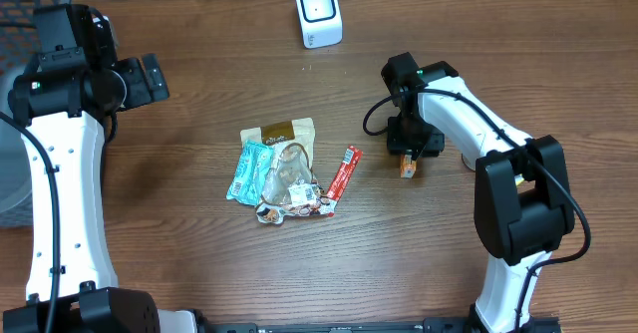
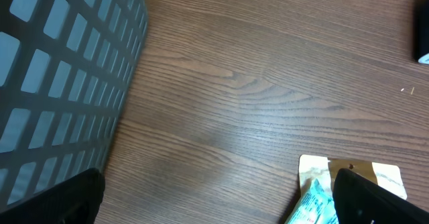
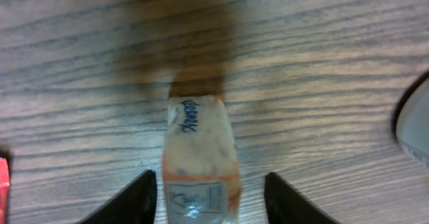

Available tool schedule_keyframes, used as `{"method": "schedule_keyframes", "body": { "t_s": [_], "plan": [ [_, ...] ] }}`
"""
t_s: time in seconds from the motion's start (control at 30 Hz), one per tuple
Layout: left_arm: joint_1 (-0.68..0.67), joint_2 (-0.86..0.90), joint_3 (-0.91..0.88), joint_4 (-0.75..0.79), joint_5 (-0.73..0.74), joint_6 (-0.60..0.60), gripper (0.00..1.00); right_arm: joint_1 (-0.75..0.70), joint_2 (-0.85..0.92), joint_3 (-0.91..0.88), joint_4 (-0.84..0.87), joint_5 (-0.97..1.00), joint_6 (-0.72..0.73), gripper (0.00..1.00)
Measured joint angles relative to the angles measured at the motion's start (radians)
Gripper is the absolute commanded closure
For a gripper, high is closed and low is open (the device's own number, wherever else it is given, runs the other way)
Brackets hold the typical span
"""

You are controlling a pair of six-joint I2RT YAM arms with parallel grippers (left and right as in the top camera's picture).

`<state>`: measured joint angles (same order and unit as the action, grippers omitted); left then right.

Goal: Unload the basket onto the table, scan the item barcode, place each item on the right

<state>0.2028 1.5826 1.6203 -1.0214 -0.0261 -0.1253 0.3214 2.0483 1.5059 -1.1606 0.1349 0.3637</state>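
Note:
The item, a small orange-and-white packet (image 1: 407,166) with a printed label, lies on the wooden table. In the right wrist view the packet (image 3: 200,157) lies lengthways between my right gripper's fingers (image 3: 131,200), with a gap on each side. That right gripper (image 1: 410,150) is open just above it. The white barcode scanner (image 1: 318,12) stands at the table's back edge. My left gripper (image 1: 150,78) hangs open at the far left, with only bare table between its fingertips (image 2: 53,200).
A pile of snack packets (image 1: 279,168) and a red bar (image 1: 342,172) lie mid-table, left of the item. A grey mesh basket (image 2: 60,70) stands at the far left. A beige packet (image 2: 375,174) and a teal one (image 2: 312,204) lie by the left gripper's right finger.

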Motion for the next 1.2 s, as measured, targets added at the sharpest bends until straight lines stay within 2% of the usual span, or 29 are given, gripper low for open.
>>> {"method": "schedule_keyframes", "body": {
  "t_s": [0.13,0.17,0.27,0.3,0.33,0.4,0.47,1.2],
  "plan": [
    [0.000,0.000,0.000,0.000,0.000,0.000,0.00,0.000,0.000,0.000,-0.020,-0.004,-0.002,0.43],
    [0.000,0.000,0.000,0.000,0.000,0.000,0.00,0.000,0.000,-0.001,-0.028,-0.008,-0.001,0.47],
    [0.000,0.000,0.000,0.000,0.000,0.000,0.00,0.000,0.000,-0.001,-0.053,-0.032,-0.008,0.73],
    [0.000,0.000,0.000,0.000,0.000,0.000,0.00,0.000,0.000,-0.002,-0.061,-0.039,-0.008,0.76],
    [0.000,0.000,0.000,0.000,0.000,0.000,0.00,0.000,0.000,-0.002,-0.068,-0.051,0.003,0.74],
    [0.000,0.000,0.000,0.000,0.000,0.000,0.00,0.000,0.000,-0.002,-0.074,-0.062,0.006,0.60],
    [0.000,0.000,0.000,0.000,0.000,0.000,0.00,0.000,0.000,-0.002,-0.075,-0.075,0.003,0.54],
    [0.000,0.000,0.000,0.000,0.000,0.000,0.00,0.000,0.000,-0.003,-0.018,-0.087,0.002,0.55]
  ]
}}
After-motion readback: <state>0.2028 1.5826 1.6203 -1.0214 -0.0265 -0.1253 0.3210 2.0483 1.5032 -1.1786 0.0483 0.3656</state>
